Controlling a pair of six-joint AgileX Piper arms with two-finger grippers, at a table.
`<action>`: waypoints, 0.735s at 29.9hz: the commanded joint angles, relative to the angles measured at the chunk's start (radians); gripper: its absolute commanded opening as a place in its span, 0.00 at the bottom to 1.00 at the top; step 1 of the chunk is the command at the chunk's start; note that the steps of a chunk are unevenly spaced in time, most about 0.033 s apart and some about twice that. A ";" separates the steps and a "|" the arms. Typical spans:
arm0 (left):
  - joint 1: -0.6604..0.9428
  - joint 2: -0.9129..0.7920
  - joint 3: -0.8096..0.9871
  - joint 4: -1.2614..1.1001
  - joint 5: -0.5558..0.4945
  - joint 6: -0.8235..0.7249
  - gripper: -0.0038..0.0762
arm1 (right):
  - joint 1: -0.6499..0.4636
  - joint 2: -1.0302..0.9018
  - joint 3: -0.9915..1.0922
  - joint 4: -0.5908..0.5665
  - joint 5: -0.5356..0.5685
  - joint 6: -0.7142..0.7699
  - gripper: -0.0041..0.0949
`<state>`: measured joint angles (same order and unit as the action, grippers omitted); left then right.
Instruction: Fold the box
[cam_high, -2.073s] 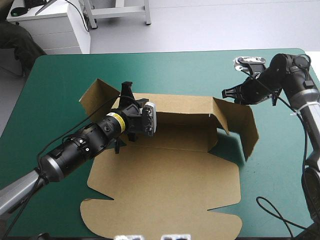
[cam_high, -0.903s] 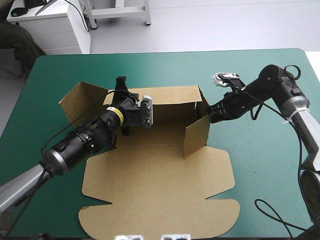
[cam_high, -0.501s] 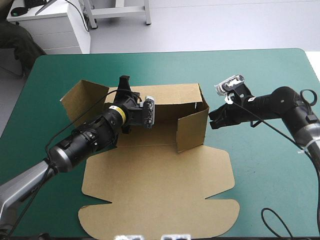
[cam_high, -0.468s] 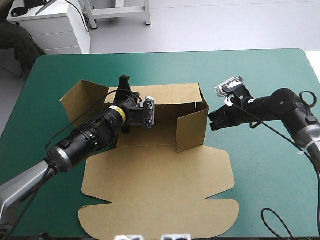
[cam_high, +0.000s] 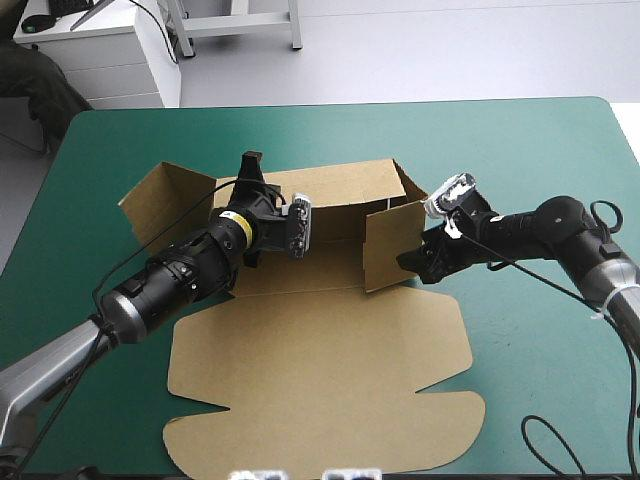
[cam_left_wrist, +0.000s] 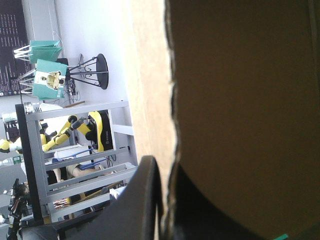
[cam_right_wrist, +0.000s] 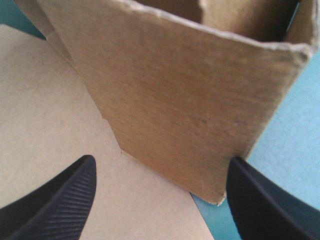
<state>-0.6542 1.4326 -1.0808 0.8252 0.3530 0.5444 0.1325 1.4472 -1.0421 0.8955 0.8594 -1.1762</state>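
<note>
Brown box (cam_high: 330, 340), teal-green table cover (cam_high: 520, 150).

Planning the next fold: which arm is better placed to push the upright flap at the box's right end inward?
Right, probably. The right gripper faces that end flap, jaws open. The left gripper is clamped on the back wall of the box, away from it.

Matt brown board box (cam_high: 320, 380) w/ ragged edges; ribbed fingers (cam_right_wrist: 60, 205).

The high view looks down over the table (cam_high: 120, 140). The left wrist view sits tight against the box (cam_left_wrist: 240, 100) wall; the right wrist view faces its end flap from near. All 3 share the box.
</note>
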 joint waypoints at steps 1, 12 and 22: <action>-0.005 -0.014 -0.013 -0.035 0.029 -0.004 0.04 | 0.027 -0.013 -0.026 0.142 -0.057 -0.094 0.82; -0.033 -0.014 -0.013 -0.037 0.062 -0.004 0.04 | 0.139 0.004 -0.026 0.022 -0.209 -0.038 0.82; -0.041 -0.014 -0.013 -0.039 0.056 -0.006 0.04 | 0.144 0.006 -0.025 -0.048 -0.344 0.002 0.68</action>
<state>-0.6816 1.4349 -1.0813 0.8327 0.4053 0.5533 0.2721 1.4832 -1.0414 0.8437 0.5421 -1.1799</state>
